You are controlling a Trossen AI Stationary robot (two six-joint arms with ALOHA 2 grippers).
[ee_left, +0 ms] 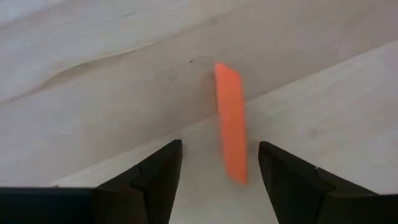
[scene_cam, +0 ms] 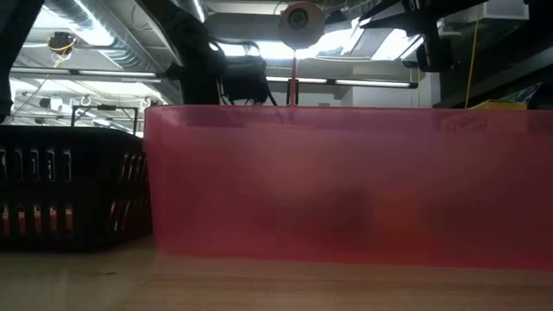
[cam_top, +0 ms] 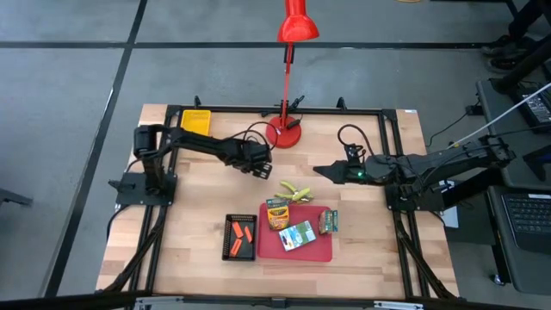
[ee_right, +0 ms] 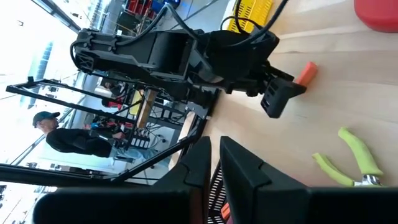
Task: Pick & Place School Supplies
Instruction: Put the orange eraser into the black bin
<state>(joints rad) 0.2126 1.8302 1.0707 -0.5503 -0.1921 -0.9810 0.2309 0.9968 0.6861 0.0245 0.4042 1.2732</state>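
Translucent red tray wall (scene_cam: 346, 190) filling the view, black slotted tray (scene_cam: 69, 190) beside it, red lamp head (scene_cam: 300, 24) above

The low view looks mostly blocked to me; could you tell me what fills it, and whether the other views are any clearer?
Low view: a blurred red tray close to the lens fills most of the frame, with bright ceiling lights glaring above it. Left wrist view: the orange stick is blurred on the table, between the open fingers of the left gripper. High view: evenly lit.
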